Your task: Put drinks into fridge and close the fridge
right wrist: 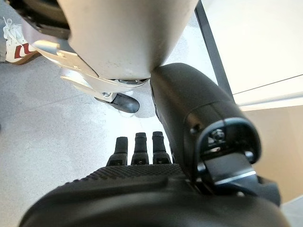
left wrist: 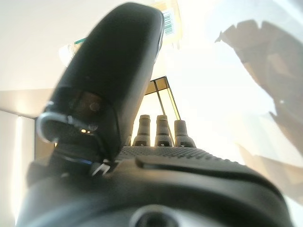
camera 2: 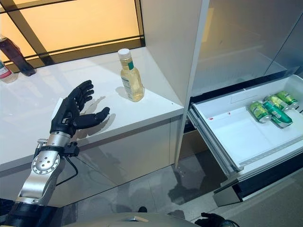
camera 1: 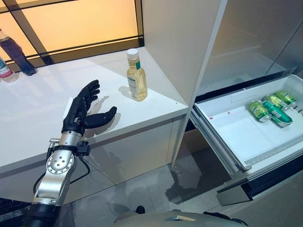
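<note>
A bottle of yellow drink (camera 1: 136, 75) with a white cap stands upright on the white counter (camera 1: 38, 109), near its right end. My left hand (camera 1: 83, 111) is open and empty above the counter, to the left of the bottle and apart from it. In the left wrist view its thumb (left wrist: 118, 71) and straight fingers (left wrist: 161, 130) show, with the bottle's label (left wrist: 168, 19) beyond. The fridge's white drawer (camera 1: 227, 127) is pulled out at the right, with green cans (camera 1: 272, 109) lying in its far corner. My right hand (right wrist: 142, 175) hangs open and empty over the floor.
A dark purple bottle (camera 1: 16, 52) and a pink-labelled drink (camera 1: 5, 71) stand at the counter's far left by the window. The fridge's upper compartment (camera 1: 246, 42) is above the drawer. A person's white and red shoe (right wrist: 14, 45) is on the grey floor.
</note>
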You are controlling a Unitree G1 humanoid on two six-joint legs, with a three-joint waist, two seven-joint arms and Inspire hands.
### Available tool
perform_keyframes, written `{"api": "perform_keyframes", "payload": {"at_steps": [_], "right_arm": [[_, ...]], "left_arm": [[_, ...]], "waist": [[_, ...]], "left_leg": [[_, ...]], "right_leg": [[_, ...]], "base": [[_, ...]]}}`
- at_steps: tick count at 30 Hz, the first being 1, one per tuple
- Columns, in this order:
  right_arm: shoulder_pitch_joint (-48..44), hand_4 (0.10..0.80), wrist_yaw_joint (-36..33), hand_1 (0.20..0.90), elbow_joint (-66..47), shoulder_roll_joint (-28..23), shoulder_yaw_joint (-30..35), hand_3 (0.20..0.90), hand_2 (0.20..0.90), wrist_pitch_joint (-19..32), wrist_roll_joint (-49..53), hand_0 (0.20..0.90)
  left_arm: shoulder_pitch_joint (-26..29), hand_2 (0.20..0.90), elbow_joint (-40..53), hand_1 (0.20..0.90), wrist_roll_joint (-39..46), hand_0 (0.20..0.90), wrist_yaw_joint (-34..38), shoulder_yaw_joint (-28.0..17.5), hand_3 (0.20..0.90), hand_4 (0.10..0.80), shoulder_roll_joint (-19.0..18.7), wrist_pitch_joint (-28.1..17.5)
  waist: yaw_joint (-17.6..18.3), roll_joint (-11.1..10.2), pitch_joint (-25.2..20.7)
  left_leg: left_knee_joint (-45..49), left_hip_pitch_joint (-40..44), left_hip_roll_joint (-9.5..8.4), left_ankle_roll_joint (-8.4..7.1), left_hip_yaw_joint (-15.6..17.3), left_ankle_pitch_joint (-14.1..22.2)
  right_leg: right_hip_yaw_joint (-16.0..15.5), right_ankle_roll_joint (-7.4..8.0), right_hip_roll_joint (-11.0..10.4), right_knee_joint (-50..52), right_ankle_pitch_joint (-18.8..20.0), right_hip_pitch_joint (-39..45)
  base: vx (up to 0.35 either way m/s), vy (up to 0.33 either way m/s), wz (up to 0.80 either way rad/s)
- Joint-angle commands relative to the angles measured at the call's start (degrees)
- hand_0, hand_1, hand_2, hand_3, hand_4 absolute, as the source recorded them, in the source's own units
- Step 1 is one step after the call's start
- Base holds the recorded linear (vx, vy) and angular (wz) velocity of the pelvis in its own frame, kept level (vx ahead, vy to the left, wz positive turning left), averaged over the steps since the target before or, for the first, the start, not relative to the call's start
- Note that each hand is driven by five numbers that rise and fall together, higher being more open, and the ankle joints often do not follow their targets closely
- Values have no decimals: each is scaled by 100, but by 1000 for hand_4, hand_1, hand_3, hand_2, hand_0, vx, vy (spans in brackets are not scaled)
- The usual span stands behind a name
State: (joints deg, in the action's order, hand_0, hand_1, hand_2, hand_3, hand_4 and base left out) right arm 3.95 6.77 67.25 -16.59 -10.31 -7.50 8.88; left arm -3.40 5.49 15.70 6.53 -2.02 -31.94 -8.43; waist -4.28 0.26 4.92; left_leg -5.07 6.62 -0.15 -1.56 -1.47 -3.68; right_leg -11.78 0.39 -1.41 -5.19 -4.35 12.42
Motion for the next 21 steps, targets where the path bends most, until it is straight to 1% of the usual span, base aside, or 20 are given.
{"api": "perform_keyframes", "payload": {"at_steps": [1, 9, 12, 13, 15, 21], "right_arm": [[-91, 800, 63, 900, -99, 157, -250, 900, 900, -27, -97, 900], [-119, 800, 61, 900, -43, 174, -317, 900, 900, 2, -146, 900], [-131, 800, 59, 900, -44, 190, -360, 900, 900, -2, -151, 900], [-132, 800, 59, 900, -44, 190, -358, 900, 900, -2, -151, 900], [-139, 800, 50, 900, -39, 203, -388, 900, 900, -4, -166, 900], [-159, 800, 56, 900, -68, 209, -445, 900, 900, -54, -167, 900]], "left_arm": [[976, 900, 410, 900, -258, 900, 339, -146, 900, 800, -55, -277], [1323, 900, 469, 900, -139, 900, 442, 0, 900, 800, -115, -92], [1462, 900, 483, 900, -38, 900, 428, 90, 900, 800, -84, 102], [1464, 900, 482, 900, -38, 900, 429, 91, 900, 800, -84, 103], [1558, 900, 466, 900, 50, 900, 473, 151, 900, 800, -61, 276], [1707, 900, 405, 900, 229, 900, 432, 241, 900, 800, -43, 524]], "waist": [[92, -41, -106], [158, -44, -133], [185, -45, -141], [183, -45, -140], [210, -38, -146], [243, -36, -159]], "left_leg": [[7, 49, -104, 96, -283, 488], [7, 85, -102, 103, -261, 508], [7, 107, -106, 113, -262, 520], [7, 107, -106, 113, -262, 521], [7, 117, -108, 117, -254, 526], [9, 141, -112, 128, -232, 537]], "right_leg": [[299, 329, -91, 134, 334, -381], [335, 334, -80, 147, 321, -370], [356, 337, -78, 165, 311, -368], [357, 337, -78, 166, 310, -369], [377, 342, -78, 173, 308, -372], [399, 345, -79, 184, 300, -361]], "base": [[0, 0, 0], [0, 0, 0], [0, 0, 0], [22, 1, -3], [13, 4, -5], [18, 2, -7]]}}
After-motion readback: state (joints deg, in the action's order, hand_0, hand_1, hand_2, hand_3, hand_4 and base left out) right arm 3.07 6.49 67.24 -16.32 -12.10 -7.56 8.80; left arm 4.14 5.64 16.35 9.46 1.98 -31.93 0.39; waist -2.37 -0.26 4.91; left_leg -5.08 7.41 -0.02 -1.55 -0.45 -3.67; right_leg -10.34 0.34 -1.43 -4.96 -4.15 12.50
